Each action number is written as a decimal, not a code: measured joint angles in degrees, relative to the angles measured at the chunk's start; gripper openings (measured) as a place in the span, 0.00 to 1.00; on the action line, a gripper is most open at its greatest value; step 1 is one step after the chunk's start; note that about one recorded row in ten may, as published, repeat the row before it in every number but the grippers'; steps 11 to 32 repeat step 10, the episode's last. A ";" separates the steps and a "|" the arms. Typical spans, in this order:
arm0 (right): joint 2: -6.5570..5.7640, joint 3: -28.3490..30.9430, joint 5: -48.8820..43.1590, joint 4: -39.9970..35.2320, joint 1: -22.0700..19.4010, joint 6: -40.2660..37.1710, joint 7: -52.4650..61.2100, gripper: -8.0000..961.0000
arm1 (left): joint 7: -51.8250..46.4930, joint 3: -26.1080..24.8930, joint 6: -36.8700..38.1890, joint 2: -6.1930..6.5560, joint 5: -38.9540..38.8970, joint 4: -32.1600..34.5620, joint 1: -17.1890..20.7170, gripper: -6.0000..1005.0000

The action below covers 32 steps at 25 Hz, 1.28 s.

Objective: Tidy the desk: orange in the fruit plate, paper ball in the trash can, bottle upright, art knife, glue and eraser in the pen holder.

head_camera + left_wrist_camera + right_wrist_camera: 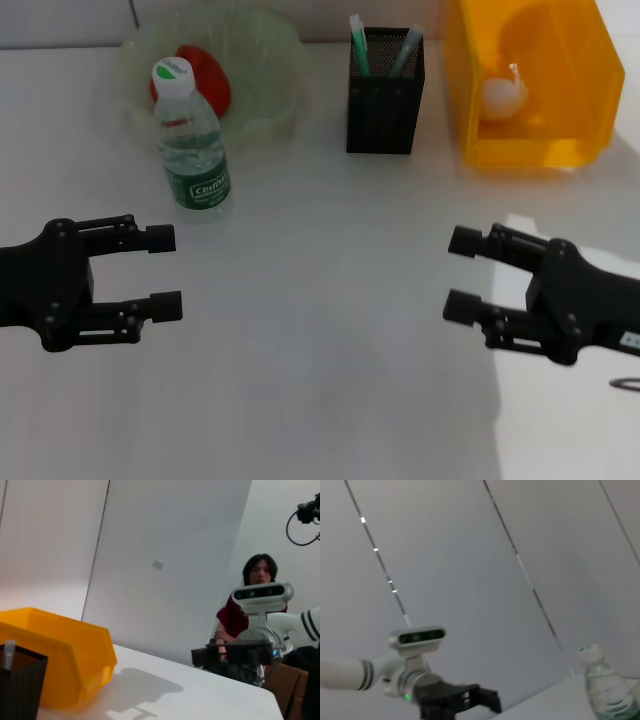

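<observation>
The orange [205,75] lies in the pale-green fruit plate [270,60] at the back left. In front of the plate the bottle [190,140] stands upright; it also shows in the right wrist view as the bottle [605,685]. The paper ball [505,95] rests inside the orange-yellow trash can [570,70] at the back right. The black mesh pen holder [384,95] holds a green-and-white stick and a grey-green one. The eraser and art knife are not visible. My left gripper [165,271] is open at the near left. My right gripper [462,272] is open at the near right. Both are empty.
The white desk [320,330] stretches between the two grippers. In the left wrist view the trash can [65,650] and pen holder [20,685] show, with the right arm [240,655] and a seated person [250,600] beyond the desk.
</observation>
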 joint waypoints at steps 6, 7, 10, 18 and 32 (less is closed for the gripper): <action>0.83 2.94 -4.93 2.09 -1.76 -6.36 -2.81 0.84 | -5.43 0.00 2.26 -0.89 0.99 4.80 -0.02 0.75; 0.83 2.94 -4.93 2.09 -1.76 -6.36 -2.81 0.84 | -5.43 0.00 2.26 -0.89 0.99 4.80 -0.02 0.75; 0.80 2.98 -5.03 2.50 -1.23 -7.15 -2.86 0.84 | -6.04 -0.21 2.44 -1.54 0.99 6.24 0.45 0.75; 0.80 2.98 -5.03 2.50 -1.23 -7.15 -2.86 0.84 | -6.04 -0.21 2.44 -1.54 0.99 6.24 0.45 0.75; 0.80 2.98 -5.03 2.50 -1.23 -7.15 -2.86 0.84 | -6.04 -0.21 2.44 -1.54 0.99 6.24 0.45 0.75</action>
